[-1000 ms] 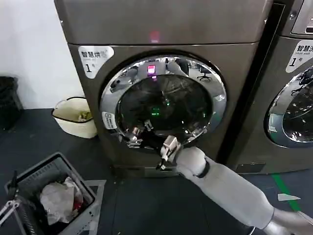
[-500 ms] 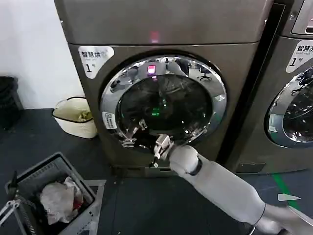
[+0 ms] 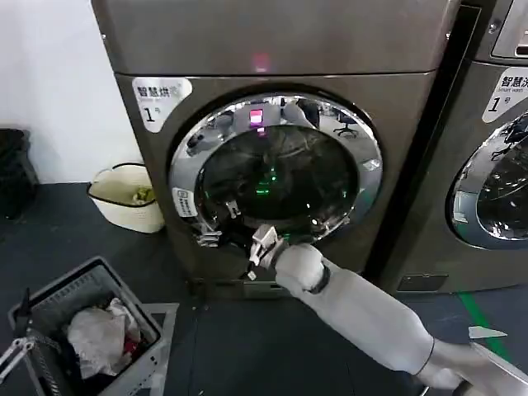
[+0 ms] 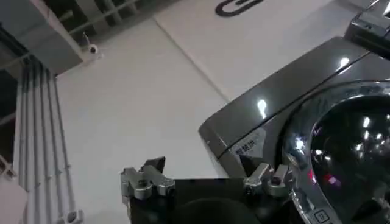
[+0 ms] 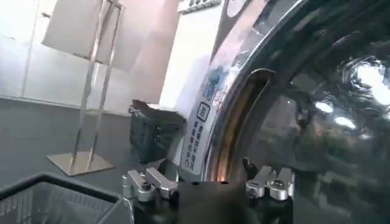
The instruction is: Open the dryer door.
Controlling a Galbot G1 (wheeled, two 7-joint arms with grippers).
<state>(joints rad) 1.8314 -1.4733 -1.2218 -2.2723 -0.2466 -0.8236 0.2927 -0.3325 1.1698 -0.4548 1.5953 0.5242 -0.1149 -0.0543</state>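
Right end effector [image 3: 257, 247] has slid left along the door [image 3: 276, 169] rim's bottom, fingers spread, gripping nothing. Door sits shut just above it, so it's probably hunting the handle. Left end effector [image 4: 207, 182] idles, spread.

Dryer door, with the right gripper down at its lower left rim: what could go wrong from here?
1. The right gripper sits at the lower left of the dryer door, near the recess in its chrome rim; the fingers could slide off the shiny ring without hooking it.
2. The laundry basket stands on the floor to the left, possibly in the door's swing path.
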